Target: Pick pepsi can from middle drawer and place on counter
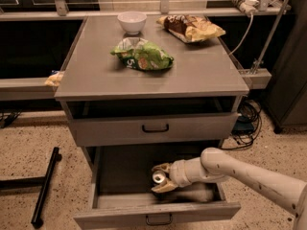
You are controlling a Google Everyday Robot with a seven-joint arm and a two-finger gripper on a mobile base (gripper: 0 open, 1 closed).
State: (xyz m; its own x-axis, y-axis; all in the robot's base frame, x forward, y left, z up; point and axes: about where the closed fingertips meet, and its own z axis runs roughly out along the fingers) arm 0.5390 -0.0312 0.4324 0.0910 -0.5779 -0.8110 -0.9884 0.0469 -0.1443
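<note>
- Gripper [155, 178] is low inside the middle drawer [111, 175], reaching in from the right on the pale arm [240, 172].
- Claw state: the two tan fingers [162, 167] sit one above and one below the pepsi can [159, 177] and are still closing, so the claw is not yet closed on the can.
- Only the can's silver top is clear. It faces left and slightly upward, towards the camera. The dark body is mostly hidden between the fingers.
- The can is inside the drawer, about midway across, nearer the front wall than the back. I cannot tell whether it rests on the drawer floor or is lifted off it.
- The middle drawer is pulled well out. Its grey floor is visible, and a small dark bar handle [159, 219] sits on the front panel.
- Above it, the upper drawer front [120, 129] is shut, with a black handle [155, 128] at centre.
- The counter [201, 75] carries three items: a white bowl [132, 21] at the back, a green bag [142, 55] near the middle, and a brown-yellow bag [191, 28] at the back right.
- The bowl and both bags are well apart from the gripper.
- A black bar stand [45, 186] lies on the speckled floor [29, 143] to the left of the cabinet.
- Cables [247, 123] lie on the floor to its right.
</note>
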